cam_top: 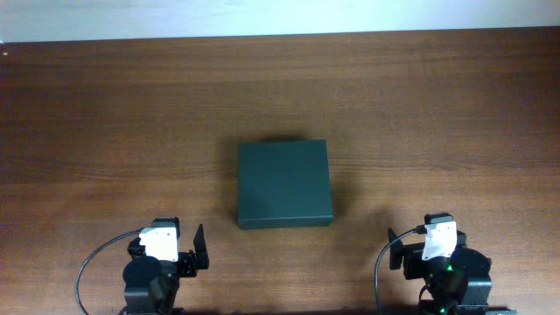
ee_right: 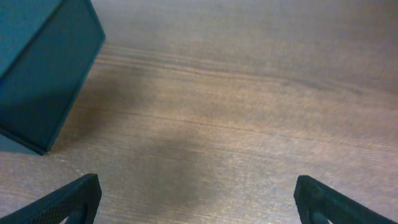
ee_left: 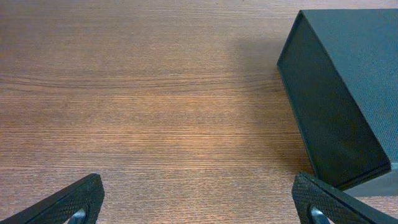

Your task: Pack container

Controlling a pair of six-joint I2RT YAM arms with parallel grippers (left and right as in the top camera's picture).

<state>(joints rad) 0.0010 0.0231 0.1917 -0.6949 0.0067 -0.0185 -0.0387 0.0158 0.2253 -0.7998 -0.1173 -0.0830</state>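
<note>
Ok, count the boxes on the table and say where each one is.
1. The container sits closed near the middle of the table, ahead of and between the left pincer and the right pincer, both open. No second box shows in any view.

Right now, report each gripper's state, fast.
Left gripper: open, holding nothing.
Right gripper: open, holding nothing.

Matte container [cam_top: 283, 182], wood-grain table [cam_top: 131, 114], textured pincer fingertips [ee_left: 68, 202]

even, soft light; the container [cam_top: 283, 183] casts faint shadows, and the right wrist view looks blurred.
</note>
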